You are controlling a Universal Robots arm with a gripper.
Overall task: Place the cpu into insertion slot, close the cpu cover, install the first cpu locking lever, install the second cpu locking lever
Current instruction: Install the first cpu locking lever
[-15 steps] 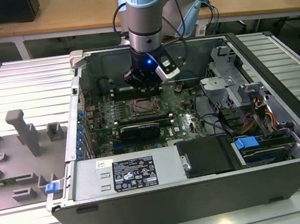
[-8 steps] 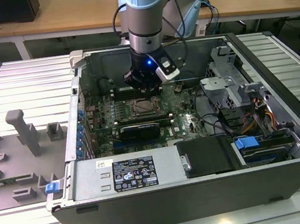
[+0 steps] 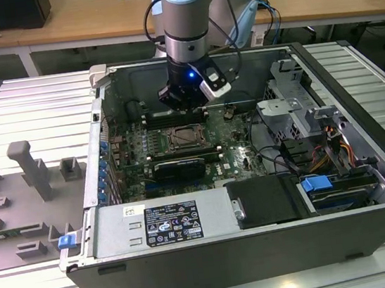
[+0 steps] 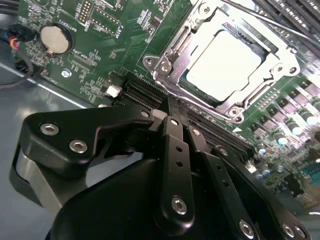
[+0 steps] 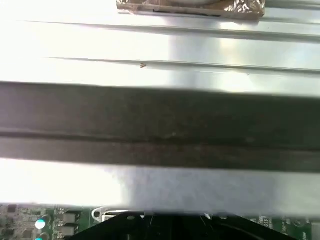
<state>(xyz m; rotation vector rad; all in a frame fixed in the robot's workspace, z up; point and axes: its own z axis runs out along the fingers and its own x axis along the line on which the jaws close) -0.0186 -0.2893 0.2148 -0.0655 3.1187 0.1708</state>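
Observation:
The cpu (image 4: pixel 225 62) lies flat in the insertion slot (image 3: pixel 181 139), its pale silver top showing through the square cut-out of the cpu cover (image 4: pixel 172 65). The cover lies down over the socket as a metal frame. A thin metal rod (image 4: pixel 280 25) runs along one edge of the frame. My gripper (image 4: pixel 172 112) hangs just beside the socket, over the long black memory slots (image 4: pixel 145 92), with its black fingers together and nothing between them. In the exterior view the gripper (image 3: pixel 186 106) sits low inside the open case, just behind the socket.
The open computer case (image 3: pixel 356 94) walls in the green board (image 3: pixel 130 152). A labelled power supply (image 3: pixel 171 221) lies at the front and a drive cage (image 3: pixel 295 113) with cables at the exterior view's right. A coin battery (image 4: pixel 54 40) sits on the board. A grey fixture tray (image 3: pixel 22 195) is at the exterior view's left.

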